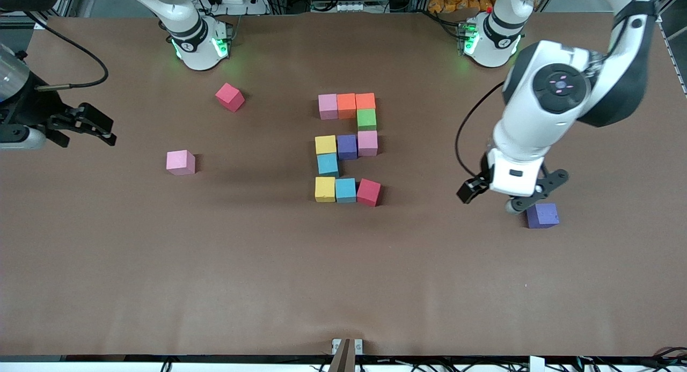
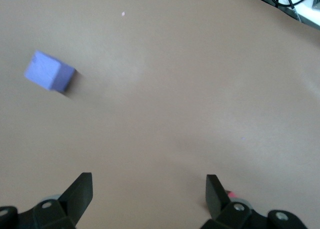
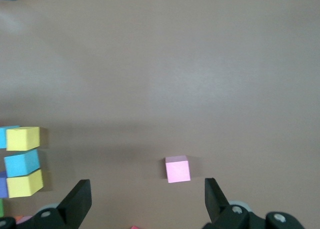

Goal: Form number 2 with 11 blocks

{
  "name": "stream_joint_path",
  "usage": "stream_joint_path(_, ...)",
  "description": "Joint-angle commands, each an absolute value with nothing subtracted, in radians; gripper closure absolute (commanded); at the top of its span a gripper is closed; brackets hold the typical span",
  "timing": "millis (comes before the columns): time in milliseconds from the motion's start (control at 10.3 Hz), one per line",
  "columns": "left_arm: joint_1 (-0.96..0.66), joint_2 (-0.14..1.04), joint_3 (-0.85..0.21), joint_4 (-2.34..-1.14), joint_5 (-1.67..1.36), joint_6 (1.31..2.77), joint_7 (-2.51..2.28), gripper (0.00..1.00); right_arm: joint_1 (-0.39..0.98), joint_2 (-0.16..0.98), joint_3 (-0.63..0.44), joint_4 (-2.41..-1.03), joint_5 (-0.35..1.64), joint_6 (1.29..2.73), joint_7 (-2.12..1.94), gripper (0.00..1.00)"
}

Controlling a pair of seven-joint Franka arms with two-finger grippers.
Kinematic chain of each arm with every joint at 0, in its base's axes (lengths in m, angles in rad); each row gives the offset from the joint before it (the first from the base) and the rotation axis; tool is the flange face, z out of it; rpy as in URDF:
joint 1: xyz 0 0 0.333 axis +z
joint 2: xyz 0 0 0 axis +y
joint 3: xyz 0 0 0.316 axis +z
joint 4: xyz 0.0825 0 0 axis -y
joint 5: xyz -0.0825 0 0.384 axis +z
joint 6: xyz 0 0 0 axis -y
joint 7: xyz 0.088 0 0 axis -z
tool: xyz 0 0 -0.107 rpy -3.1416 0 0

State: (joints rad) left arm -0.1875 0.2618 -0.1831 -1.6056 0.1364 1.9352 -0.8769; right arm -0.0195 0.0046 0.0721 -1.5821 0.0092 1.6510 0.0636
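Grippers both gape wide and empty: left gripper [image 1: 510, 192] hovers by the loose purple block [image 1: 542, 215], right gripper [image 1: 88, 126] waits near the bench [image 1: 214, 281] edge.

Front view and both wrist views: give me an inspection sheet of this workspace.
Surface: brown table, bare paper.
Job's things: number 2, eleven blocks laid, red end block skewed.
Clutter: loose red block, pink block, purple block.
Grippers: left gripper open beside the purple block; right gripper open, waiting at its table end.
Cables: black cable on right arm.
Surroundings: power strips, wiring above table edge.
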Motion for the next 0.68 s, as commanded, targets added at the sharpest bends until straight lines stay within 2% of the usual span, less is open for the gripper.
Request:
stream_joint_path(0,-0.14,0.212,-0.186,-1.618,0.14,1.887,-0.754,0.0,-0.092,-0.003,0.077,-1.585,-0.008,1.597,-0.003,0.0)
stream_joint_path(389,-0.054,0.195,-0.187,-1.531,0.135,1.74,-0.54,0.0,-0.101,-0.017,0.077,-1.585,-0.005,1.558,0.011,0.0)
stream_joint_path(584,-0.005,0.169,-0.187,-1.52,0.085,1.714,-0.447,0.0,-0.103,-0.017,0.077,-1.585,-0.002,1.559,0.011,0.0)
